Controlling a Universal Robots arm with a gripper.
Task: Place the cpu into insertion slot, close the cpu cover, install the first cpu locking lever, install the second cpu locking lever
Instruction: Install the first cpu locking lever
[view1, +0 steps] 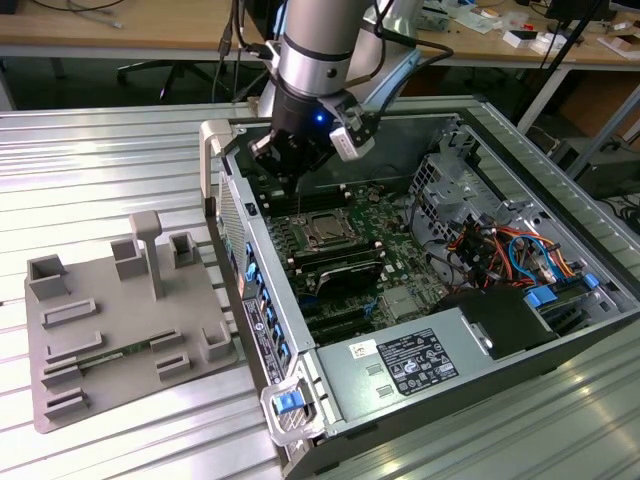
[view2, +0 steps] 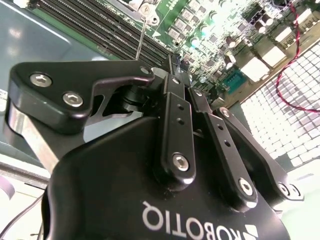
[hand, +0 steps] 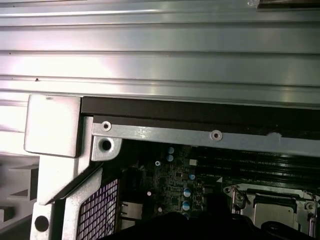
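Ext view, going L to R: grey fixture tray (view1: 120, 330) sits on the ribbed metal table (view1: 90, 160) at about 8 o'clock of the frame, w/ upright posts and several small slots. Just beside it, toward 3 o'clock, stands the open PC case (view1: 440, 300), side panel off, motherboard (view1: 390, 225) exposed.

The arm (view1: 315, 50) comes down from 12 o'clock; gripper (view1: 285, 175) hangs inside the case near its back-left corner, at roughly 10 o'clock of the socket. Its black linkage shows close up in the second wrist view (view2: 170, 95), fingers drawn close together, nothing visible between them, a thin metal rod (view2: 141, 40) rising just past the tips. Memory slots (view2: 100, 25) run at 11 o'clock of that rod.

Insertion slot (view1: 325, 232) lies mid-board, at about 5 o'clock from the gripper, apart from it. The cpu (view1: 326, 233) sits in it, silver-grey top showing, w/ the cpu cover (view1: 324, 222) lying flat around it as a silver frame. In the first wrist view the same socket corner shows (hand: 272, 207), w/ the frame's silver rim (hand: 240, 192). Can't tell how the levers stand.

Further toward 3 o'clock in the ext view: black heatsink block (view1: 345, 270) just below the socket, then the power supply (view1: 420, 365) at 5 o'clock, orange and blue cables (view1: 510, 250) at 3 o'clock.
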